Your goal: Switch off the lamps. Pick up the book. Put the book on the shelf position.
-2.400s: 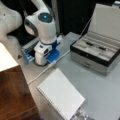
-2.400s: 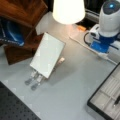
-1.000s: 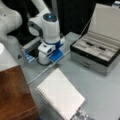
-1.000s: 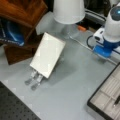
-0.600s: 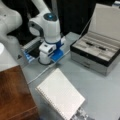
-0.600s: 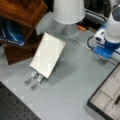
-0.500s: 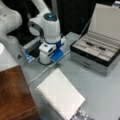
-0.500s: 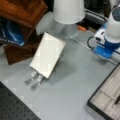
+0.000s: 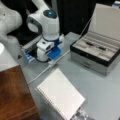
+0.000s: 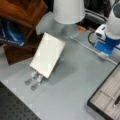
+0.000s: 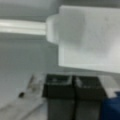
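Note:
The lamp's shade (image 10: 68,10) looks dull grey-white at a front view's top. The white spiral-bound book (image 9: 60,96) (image 10: 47,55) leans tilted on a silver stand (image 10: 33,78). The dark reddish-brown block that is the shelf position (image 9: 13,95) (image 10: 22,10) lies beside the book. My gripper (image 9: 52,58) (image 10: 103,52) hangs low over the white cable switch (image 11: 87,37), far from the book. In the wrist view its dark fingers (image 11: 60,87) sit pressed together, the gripper (image 11: 73,86) shut with nothing between them, at the switch's near edge.
An open grey case (image 9: 100,55) with a black rim stands at a front view's right and shows again (image 10: 107,97) at the bottom right. A white cable (image 9: 40,72) runs across the grey table from the switch. A dark perforated mat (image 10: 12,105) covers a front view's bottom left.
The lampshade was bright 2.4 s ago and is dull since 1.0 s ago. The gripper shifted slightly to a front view's right over the switch, then began moving away. The book has not moved.

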